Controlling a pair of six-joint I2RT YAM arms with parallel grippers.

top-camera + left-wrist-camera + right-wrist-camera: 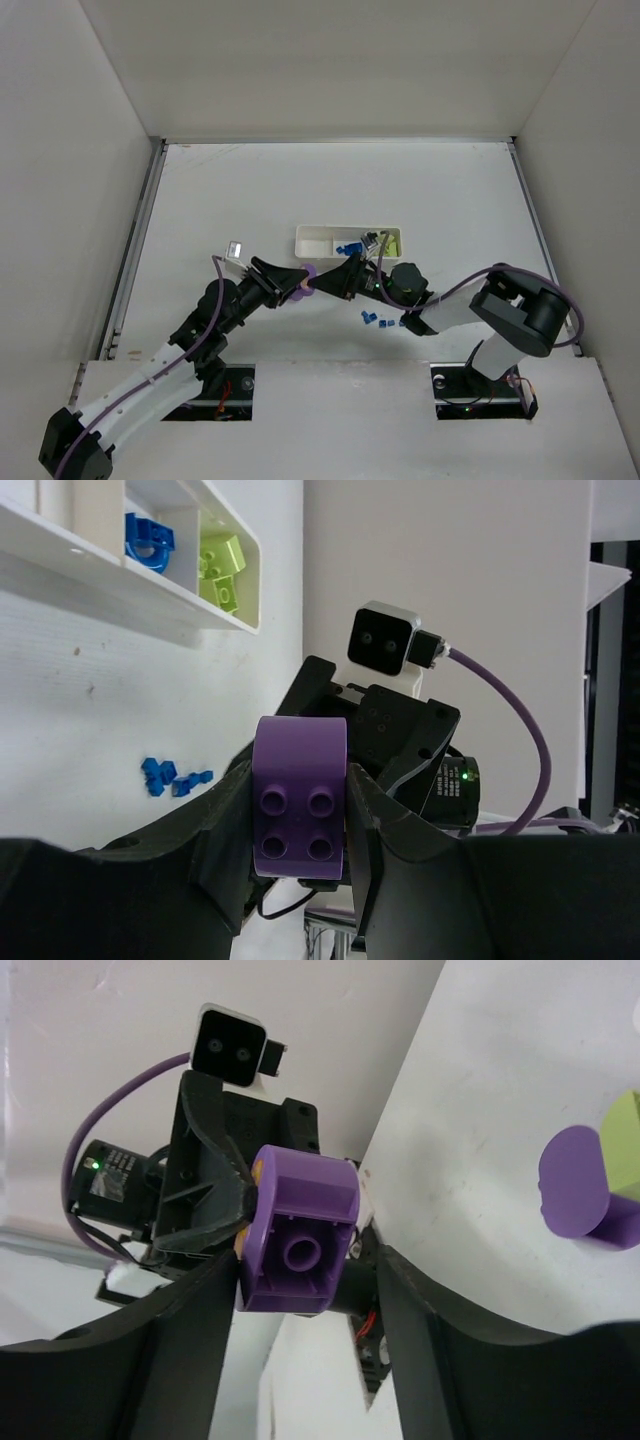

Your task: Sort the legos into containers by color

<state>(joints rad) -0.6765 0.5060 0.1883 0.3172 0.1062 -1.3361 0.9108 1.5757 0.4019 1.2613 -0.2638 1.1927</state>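
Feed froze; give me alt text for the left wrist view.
The left hand grips a purple piece, studs toward the camera, with the right hand behind it. Upper left, a white tray holds blue pieces and yellow-green blocks; loose blue bricks lie on the table.

The top camera looks down from afar, the near edge of the table point(330, 190) at six o'clock; both wrist cameras face each other closely, sharing the purple piece point(300, 800).

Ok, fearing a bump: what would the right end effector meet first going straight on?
Probably the purple piece, held by the left end effector; it sits between the right end effector's fingers, though depth is unclear.
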